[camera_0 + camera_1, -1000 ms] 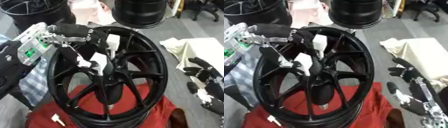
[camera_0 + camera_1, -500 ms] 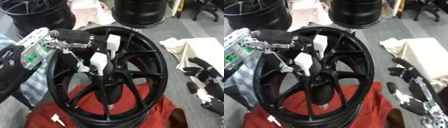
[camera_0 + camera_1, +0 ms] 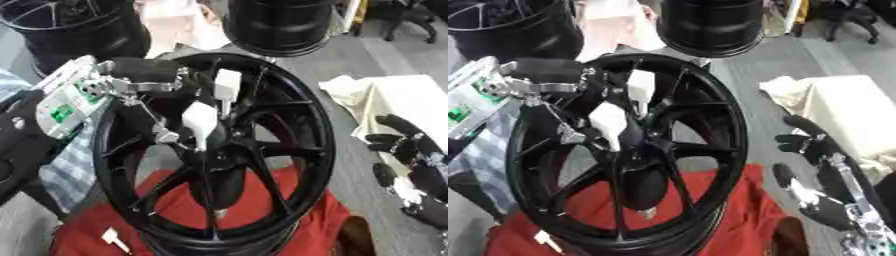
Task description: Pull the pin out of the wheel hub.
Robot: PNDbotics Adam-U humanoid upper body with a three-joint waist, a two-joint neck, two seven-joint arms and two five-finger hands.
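Since a moment ago, the left hand [image 3: 188, 107] has stayed near the middle of the black wheel [image 3: 297, 150]. Its white-tipped fingers are curled at the hub [image 3: 214, 145]; the pin can be made out. The right hand [image 3: 820, 165] is rested open beside the wheel.

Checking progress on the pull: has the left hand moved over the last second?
Hardly. The left hand has stayed in about the same place over the wheel, fingertips still near the hub.
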